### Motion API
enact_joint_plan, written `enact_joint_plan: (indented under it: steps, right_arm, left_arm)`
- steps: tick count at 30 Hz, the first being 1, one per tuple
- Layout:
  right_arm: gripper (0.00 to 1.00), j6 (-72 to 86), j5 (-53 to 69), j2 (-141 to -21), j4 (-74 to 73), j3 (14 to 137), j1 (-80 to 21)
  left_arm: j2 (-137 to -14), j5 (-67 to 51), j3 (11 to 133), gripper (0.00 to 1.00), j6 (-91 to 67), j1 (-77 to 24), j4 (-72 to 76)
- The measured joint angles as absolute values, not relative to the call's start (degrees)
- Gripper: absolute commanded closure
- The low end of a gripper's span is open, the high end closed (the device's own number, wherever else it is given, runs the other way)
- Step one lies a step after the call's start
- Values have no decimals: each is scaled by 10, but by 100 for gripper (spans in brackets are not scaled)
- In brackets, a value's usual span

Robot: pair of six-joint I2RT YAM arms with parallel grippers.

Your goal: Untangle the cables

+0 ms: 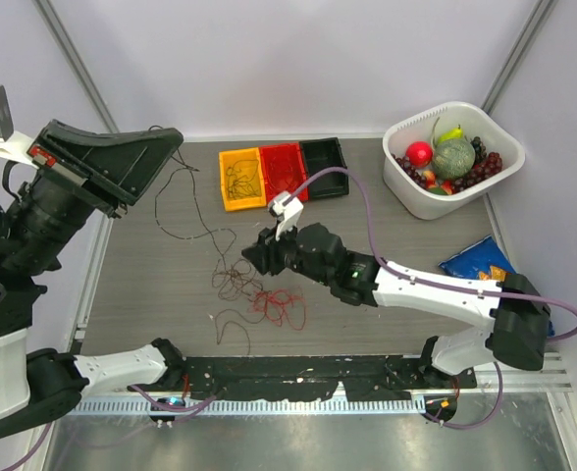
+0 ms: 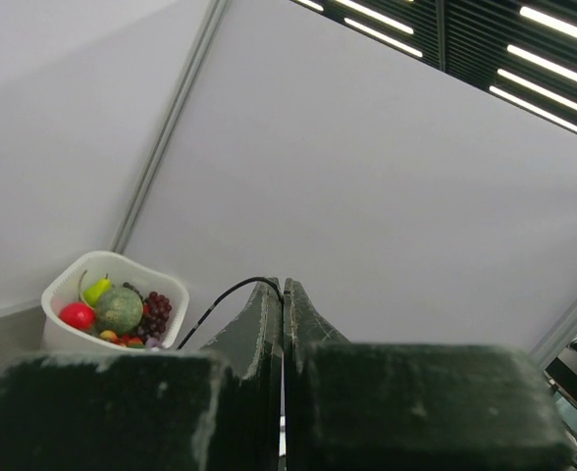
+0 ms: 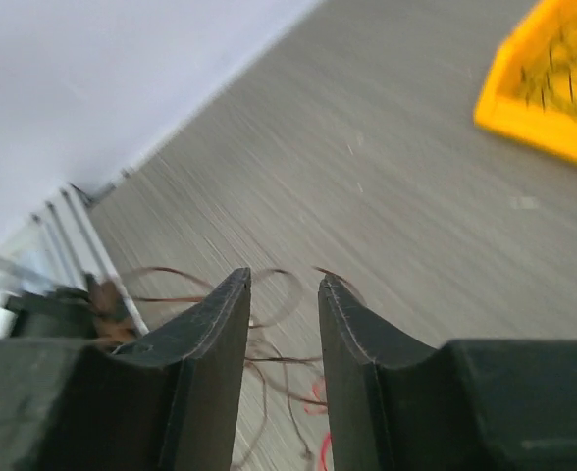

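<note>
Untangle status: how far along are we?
Done: wires lie in the yellow tray and red tray. In hand: left gripper shut on a dark cable, raised high; right gripper open over the tangle. Left: dark and red loops heaped together on the table.

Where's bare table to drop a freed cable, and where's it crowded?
Bare: left strip of table between its edge and the cables; patch between right forearm and near rail. Crowded: centre, cables heaped by the right hand; trays and basket fill the far edge.

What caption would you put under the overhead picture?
Left gripper holds a dark cable raised from the tangle while the open right gripper hovers above it.
</note>
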State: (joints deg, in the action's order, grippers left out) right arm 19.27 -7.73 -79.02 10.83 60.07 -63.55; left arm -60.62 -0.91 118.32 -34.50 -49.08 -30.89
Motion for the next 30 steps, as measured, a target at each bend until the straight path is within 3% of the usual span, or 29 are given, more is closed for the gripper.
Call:
enact_joint_plan:
  steps: [4, 8, 10, 16, 20, 24, 30]
  right_arm:
    - [64, 221, -127, -816, 70, 543, -635]
    - [52, 233, -170, -814, 17, 479, -628]
    - [45, 229, -173, -783, -13, 449, -625]
    - [40, 188, -114, -643, -57, 471, -656]
    - [40, 169, -44, -618, -23, 549, -678]
    - [42, 163, 3, -679, 18, 651, -680]
    - [55, 168, -9, -805, 79, 708, -680]
  left_arm:
    - [-615, -17, 1200, 100, -347, -491, -306]
    - [-618, -24, 1204, 100, -354, -491, -302]
    - [-618, -27, 1203, 100, -356, -491, -302]
    - [-618, -27, 1197, 100, -357, -491, -300]
    - [-618, -27, 1188, 100, -359, -491, -298]
    - [-622, -27, 1185, 100, -361, -491, -297]
    - [-637, -26, 1192, 100, -362, -491, -296]
